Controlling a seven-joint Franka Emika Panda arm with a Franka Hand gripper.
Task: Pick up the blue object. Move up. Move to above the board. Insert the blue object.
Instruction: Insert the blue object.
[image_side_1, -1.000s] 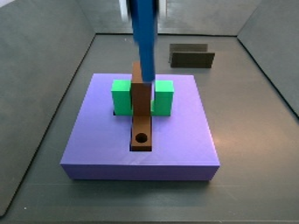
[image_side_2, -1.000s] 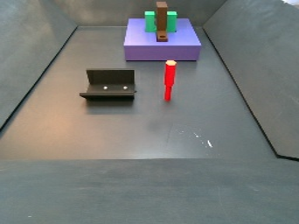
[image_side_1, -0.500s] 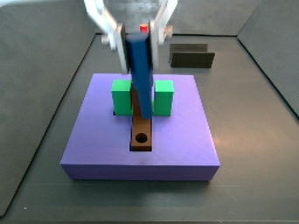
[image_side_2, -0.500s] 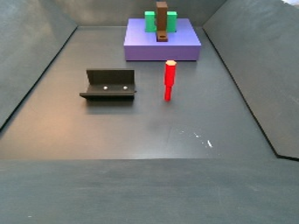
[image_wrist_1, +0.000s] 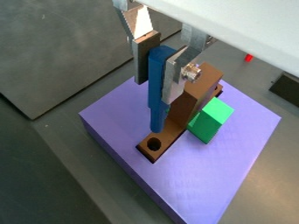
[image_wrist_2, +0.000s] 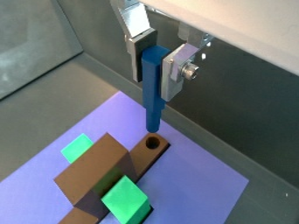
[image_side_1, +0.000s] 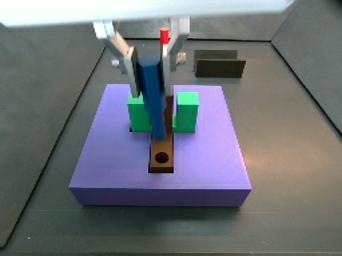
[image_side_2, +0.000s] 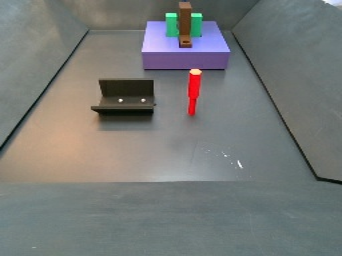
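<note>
My gripper (image_side_1: 152, 68) is shut on the blue object (image_side_1: 155, 100), a thin upright blue peg, and holds it by its upper end above the board (image_side_1: 162, 148). The board is a narrow brown plank clasped by two green blocks (image_side_1: 186, 110). The peg's lower tip hangs just above the board's round hole (image_side_1: 162, 158). In both wrist views the gripper (image_wrist_1: 158, 74) (image_wrist_2: 158, 74) grips the peg (image_wrist_1: 156, 101) (image_wrist_2: 153, 101) right over the hole (image_wrist_1: 153, 143) (image_wrist_2: 152, 141). In a side view the board (image_side_2: 185, 24) shows, but gripper and peg are out of view.
The board and green blocks sit on a large lavender slab (image_side_1: 201, 165) (image_side_2: 187, 55). A red peg (image_side_2: 194, 92) stands upright on the floor. The dark fixture (image_side_2: 124, 97) (image_side_1: 219, 65) stands on the floor apart from the slab. Grey walls enclose the floor.
My gripper has come down with the blue peg; the fingers have entered a side view, and the peg's tip now hangs close above the hole.
</note>
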